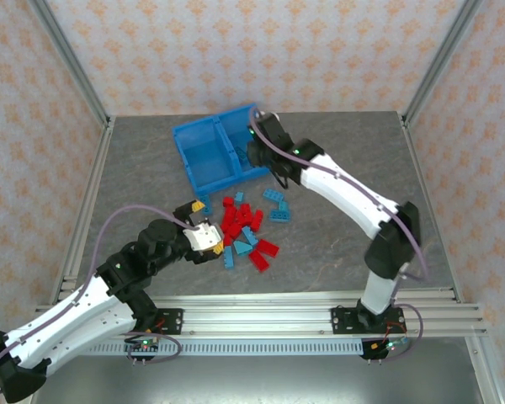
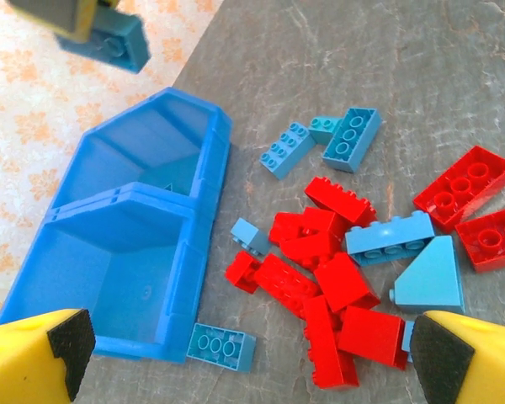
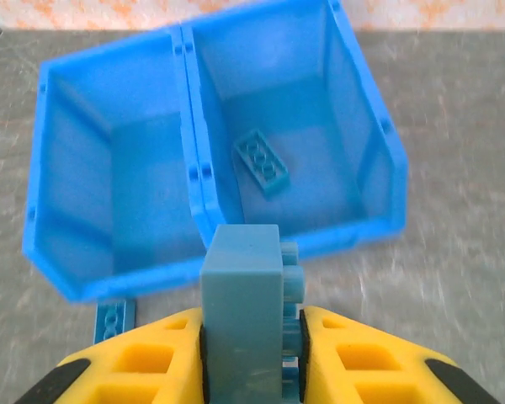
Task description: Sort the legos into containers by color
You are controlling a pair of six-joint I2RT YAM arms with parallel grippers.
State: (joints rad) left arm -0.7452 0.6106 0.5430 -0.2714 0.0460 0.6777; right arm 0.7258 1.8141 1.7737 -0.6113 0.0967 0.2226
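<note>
The blue bin (image 1: 204, 157) lies at the table's back middle, its divider (image 3: 194, 143) splitting two compartments. The right compartment holds one light blue brick (image 3: 262, 162); the left one is bare. My right gripper (image 3: 251, 353) is shut on a light blue brick (image 3: 244, 286), hovering over the bin's near wall (image 1: 254, 156). The loose pile of red legos (image 2: 337, 286) and light blue legos (image 2: 387, 240) (image 1: 244, 227) lies in front of the bin. My left gripper (image 2: 252, 362) hangs open over the pile's left side (image 1: 204, 225), nothing between its fingers.
One light blue brick (image 2: 223, 347) lies against the bin's near corner. Several more blue bricks (image 1: 278, 204) sit right of the pile, and red bricks (image 2: 467, 185) at its near side. Metal rails (image 1: 93, 194) frame the grey table.
</note>
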